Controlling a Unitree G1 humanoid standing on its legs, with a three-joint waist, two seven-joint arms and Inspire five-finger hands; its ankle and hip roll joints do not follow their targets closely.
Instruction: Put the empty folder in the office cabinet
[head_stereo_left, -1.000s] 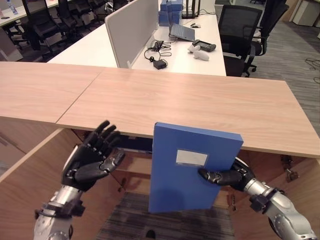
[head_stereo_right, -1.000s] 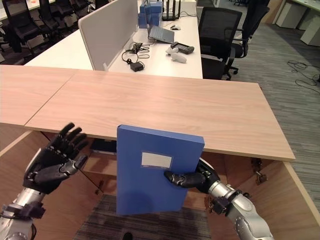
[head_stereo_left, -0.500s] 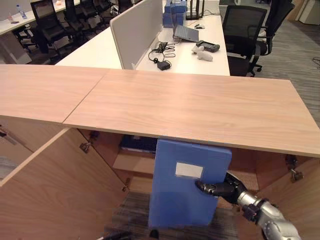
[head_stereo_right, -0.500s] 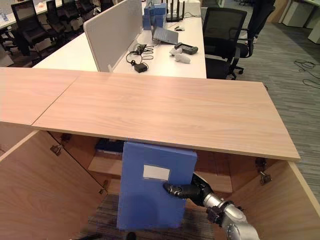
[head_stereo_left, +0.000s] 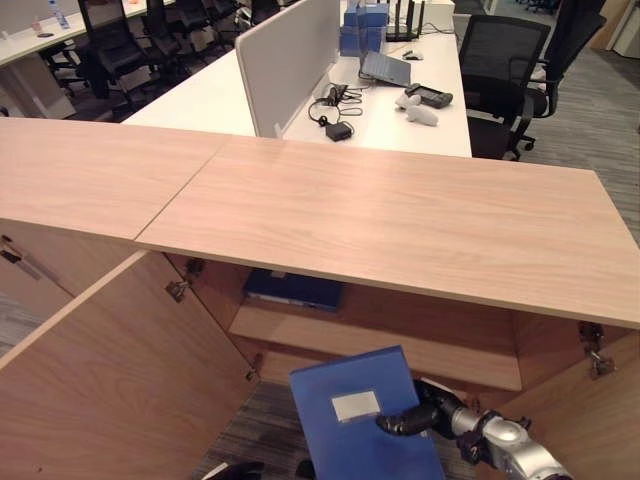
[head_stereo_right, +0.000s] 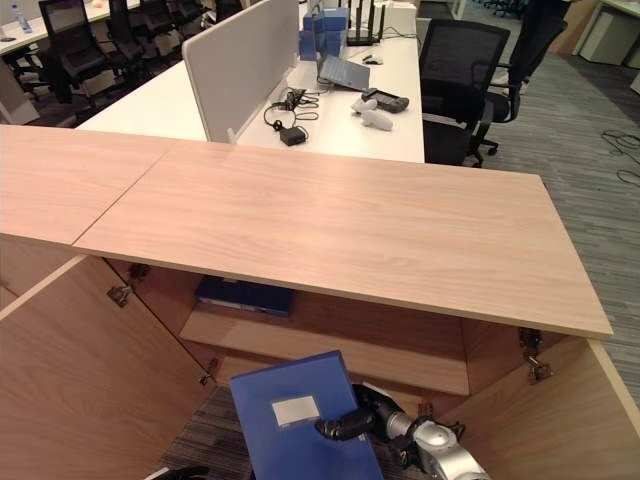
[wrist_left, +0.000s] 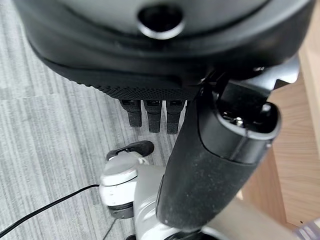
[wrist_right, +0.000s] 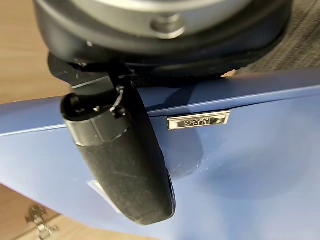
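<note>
Below the cabinet's (head_stereo_left: 400, 215) wooden top, near the open front, my right hand (head_stereo_left: 415, 418) pinches the blue folder (head_stereo_left: 350, 430), thumb across its face. My left hand (wrist_left: 200, 160) hangs with fingers straight.

right hand (head_stereo_left: 415, 417): low, thumb clamped | left hand (wrist_left: 200, 150): fingers straight, hanging

You see the blue folder (head_stereo_left: 365, 420) cut off at the lower frame edge, right hand (head_stereo_left: 415, 418) fingers hidden behind it, thumb alone on its cover, second dark folder (head_stereo_right: 245, 295) on the shelf partly hidden under the cabinet top (head_stereo_right: 330, 225).
</note>
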